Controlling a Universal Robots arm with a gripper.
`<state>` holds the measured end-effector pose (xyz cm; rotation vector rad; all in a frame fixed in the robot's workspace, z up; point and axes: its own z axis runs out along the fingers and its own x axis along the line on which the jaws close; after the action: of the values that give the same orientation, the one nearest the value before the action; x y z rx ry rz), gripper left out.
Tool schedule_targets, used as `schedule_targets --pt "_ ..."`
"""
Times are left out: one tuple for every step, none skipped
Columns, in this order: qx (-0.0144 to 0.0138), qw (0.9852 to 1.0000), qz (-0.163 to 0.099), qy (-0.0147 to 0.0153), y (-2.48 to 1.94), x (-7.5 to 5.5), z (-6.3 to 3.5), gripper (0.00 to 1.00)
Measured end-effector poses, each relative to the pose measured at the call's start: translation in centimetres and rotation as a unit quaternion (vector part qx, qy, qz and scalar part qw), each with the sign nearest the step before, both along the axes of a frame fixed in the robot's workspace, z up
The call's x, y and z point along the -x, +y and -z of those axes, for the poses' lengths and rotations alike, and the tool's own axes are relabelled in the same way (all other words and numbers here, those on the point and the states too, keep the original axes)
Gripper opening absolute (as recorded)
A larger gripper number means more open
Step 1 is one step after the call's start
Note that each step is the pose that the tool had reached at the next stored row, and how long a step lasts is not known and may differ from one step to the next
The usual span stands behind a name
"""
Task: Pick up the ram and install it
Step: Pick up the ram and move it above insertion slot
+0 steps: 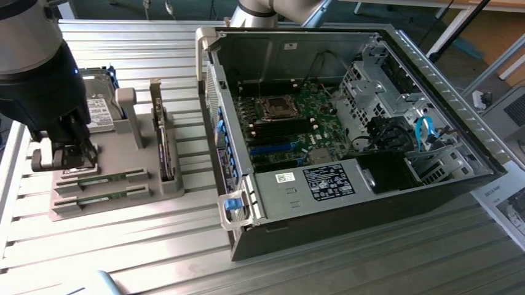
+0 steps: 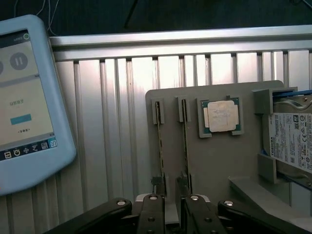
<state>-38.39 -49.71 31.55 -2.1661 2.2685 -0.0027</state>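
Two ram sticks stand on edge in the slots of a grey holder (image 1: 123, 209). In the exterior view they are the ram (image 1: 102, 179) farther back and a second stick (image 1: 102, 198) nearer the front. The wrist view has them as thin green strips, the ram (image 2: 185, 146) and its neighbour (image 2: 161, 146). My gripper (image 1: 70, 161) hangs low over the holder's end on the exterior view's left. Its fingers (image 2: 155, 212) are apart at the sticks' near ends, with a gap between them. My gripper (image 2: 174, 209) is open and clamps nothing. The open computer case (image 1: 484, 141) shows its motherboard (image 1: 299, 123).
The holder also carries a square silver processor (image 2: 222, 116) and a hard drive (image 1: 98, 101) with a white label (image 2: 292, 141). A blue-edged tablet (image 2: 24, 97) lies on the ribbed metal table (image 1: 164, 258) beside the holder. The case wall (image 1: 215, 117) rises close to the holder.
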Motion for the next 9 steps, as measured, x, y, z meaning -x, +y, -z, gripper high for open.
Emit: schedule_targets --pt "0.0 1.0 0.0 0.0 -0.04 0.0 0.13 0.24" --pt "0.0 1.0 0.0 0.0 -0.11 0.0 0.28 0.24" --pt "0.0 1.0 0.0 0.0 -0.16 0.0 0.43 0.24" --pt "0.0001 1.0 0.0 0.0001 -0.25 0.0 0.59 0.24" --pt "0.0 1.0 0.0 0.0001 -0.34 0.0 0.74 0.24" --pt "0.0 1.0 0.0 0.0 -0.44 0.0 0.92 0.24" --pt "-0.0001 1.0 0.0 0.0 -0.53 0.0 1.07 0.24" --pt "-0.0002 1.0 0.0 0.0 -0.7 0.0 1.34 0.24" --pt "-0.0002 1.0 0.0 0.0 -0.83 0.0 1.52 0.24"
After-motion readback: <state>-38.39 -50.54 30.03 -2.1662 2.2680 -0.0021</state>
